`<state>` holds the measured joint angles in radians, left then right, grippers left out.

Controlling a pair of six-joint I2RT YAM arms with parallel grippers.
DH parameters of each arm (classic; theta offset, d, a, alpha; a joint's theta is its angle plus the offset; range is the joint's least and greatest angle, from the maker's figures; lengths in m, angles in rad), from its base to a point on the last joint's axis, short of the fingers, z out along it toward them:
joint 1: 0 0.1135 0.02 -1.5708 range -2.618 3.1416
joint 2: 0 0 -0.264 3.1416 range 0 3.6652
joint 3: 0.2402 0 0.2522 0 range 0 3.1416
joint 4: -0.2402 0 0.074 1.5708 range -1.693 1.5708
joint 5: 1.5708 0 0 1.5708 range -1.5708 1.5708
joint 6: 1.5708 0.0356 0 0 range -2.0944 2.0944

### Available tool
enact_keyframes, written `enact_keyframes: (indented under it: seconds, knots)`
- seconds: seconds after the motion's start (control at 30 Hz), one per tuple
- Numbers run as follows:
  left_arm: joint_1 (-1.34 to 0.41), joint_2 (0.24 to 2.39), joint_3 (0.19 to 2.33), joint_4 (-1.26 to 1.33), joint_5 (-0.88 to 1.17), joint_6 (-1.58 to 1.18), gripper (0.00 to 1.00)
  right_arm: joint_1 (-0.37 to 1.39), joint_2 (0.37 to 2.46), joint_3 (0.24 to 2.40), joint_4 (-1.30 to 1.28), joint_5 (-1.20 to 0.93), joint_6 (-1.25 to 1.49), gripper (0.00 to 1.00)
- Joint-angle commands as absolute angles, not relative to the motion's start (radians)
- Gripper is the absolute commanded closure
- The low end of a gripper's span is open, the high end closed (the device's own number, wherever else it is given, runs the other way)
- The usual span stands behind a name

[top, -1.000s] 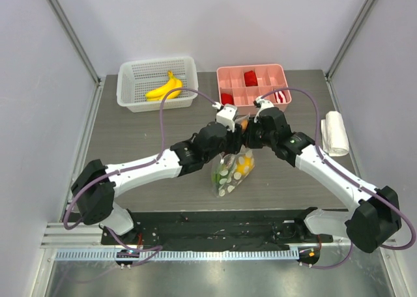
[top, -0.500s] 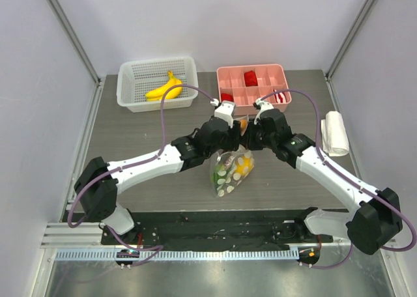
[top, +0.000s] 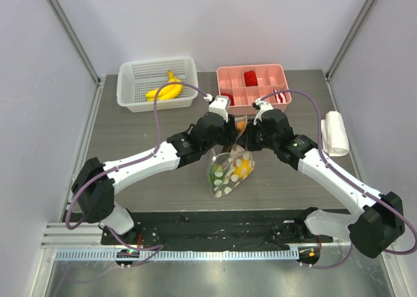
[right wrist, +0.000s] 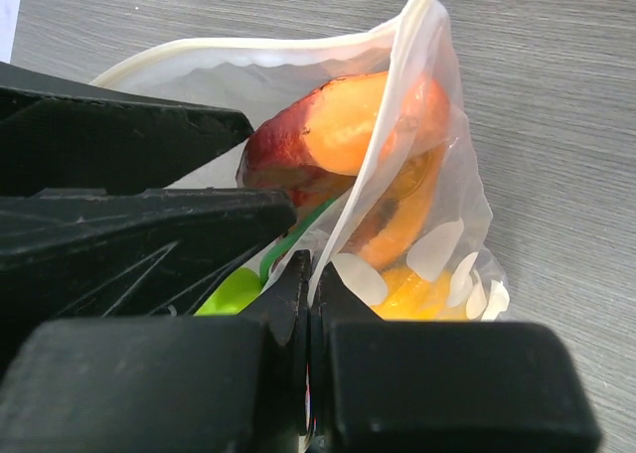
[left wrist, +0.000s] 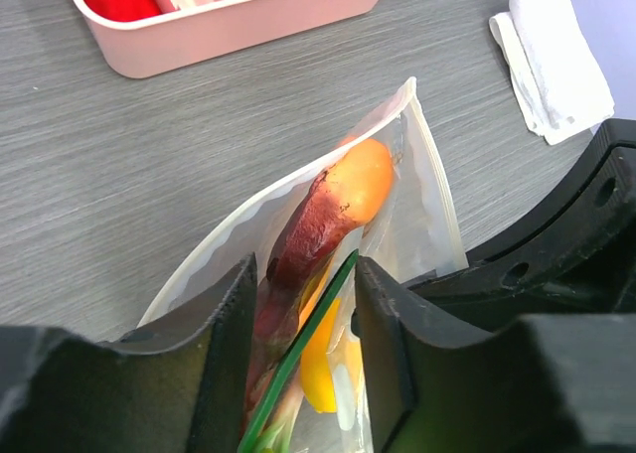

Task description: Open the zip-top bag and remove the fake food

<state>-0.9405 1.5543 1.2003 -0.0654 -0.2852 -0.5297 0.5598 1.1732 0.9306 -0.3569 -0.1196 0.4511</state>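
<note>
Left tool (left wrist: 303,274): jaws partway apart, set inside the bag's mouth and straddling the long maroon-and-orange sausage-like plastic toy (left wrist: 328,200). A gap shows on one side, so I judge it not yet clamped.
Right tool (right wrist: 306,264): jaws closed flat on one wall of the clear, white-dotted plastic zip-top bag (right wrist: 452,205), holding that lip apart from the left tool's side.
Zip-top bag: between the two tools, with its mouth raised toward them and gaping. Its lower end hangs below the fingertips toward the grey wood-grain tabletop (top: 143,131).
Contents: the sausage toy pokes out just ahead of the left tool's fingertips. A yellow toy piece (right wrist: 412,289) and a small green piece (right wrist: 234,289) sit deeper, under the jaws.
Beyond the tools: a pink divided plastic tray (top: 220,82) lies just ahead of both. A white perforated plastic basket (top: 124,82) sits well off to the left tool's outer side, with two yellow toy bananas (top: 164,88) in it. A white folded cloth (top: 335,133) lies out past the right tool.
Done: the zip is parted and the mouth is held open. Judging by the basket, two bananas are already out.
Left to do: close on the sausage toy and draw it clear, then take out the yellow and green pieces.
</note>
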Motion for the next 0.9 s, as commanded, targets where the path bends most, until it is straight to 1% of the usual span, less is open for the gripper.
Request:
enact_keyframes:
  seconds: [0.0, 0.13, 0.2, 0.37, 0.63, 0.7, 0.73, 0.8, 0.83, 0.87]
  knots:
    - [-0.937, 1.505, 1.212, -0.049, -0.31, -0.534, 0.58, 0.566, 1.138, 0.937, -0.321, -0.137, 0.44, 0.99]
    - [-0.936, 1.511, 1.215, -0.061, -0.315, -0.515, 0.62, 0.566, 1.138, 0.937, -0.322, -0.14, 0.439, 0.99]
    - [-0.931, 1.526, 1.23, -0.064, -0.29, -0.509, 0.62, 0.565, 1.141, 0.936, -0.324, -0.143, 0.44, 0.99]
    - [-0.93, 1.591, 1.25, -0.063, -0.25, -0.495, 0.56, 0.565, 1.141, 0.943, -0.327, -0.144, 0.44, 0.99]
    - [-0.917, 1.654, 1.266, -0.04, -0.189, -0.451, 0.53, 0.565, 1.138, 0.943, -0.331, -0.144, 0.431, 0.99]
    - [-0.917, 1.669, 1.266, -0.022, -0.166, -0.448, 0.58, 0.565, 1.14, 0.943, -0.331, -0.144, 0.431, 0.99]
    - [-0.917, 1.67, 1.266, -0.017, -0.169, -0.446, 0.69, 0.566, 1.14, 0.943, -0.331, -0.144, 0.431, 0.99]
    - [-0.914, 1.666, 1.272, -0.026, -0.181, -0.439, 0.84, 0.565, 1.137, 0.94, -0.334, -0.146, 0.431, 0.99]
    - [-0.914, 1.661, 1.285, -0.035, -0.189, -0.43, 0.97, 0.565, 1.129, 0.94, -0.336, -0.146, 0.431, 0.99]
    - [-0.914, 1.639, 1.293, -0.043, -0.196, -0.423, 1.0, 0.565, 1.127, 0.939, -0.34, -0.135, 0.431, 0.99]
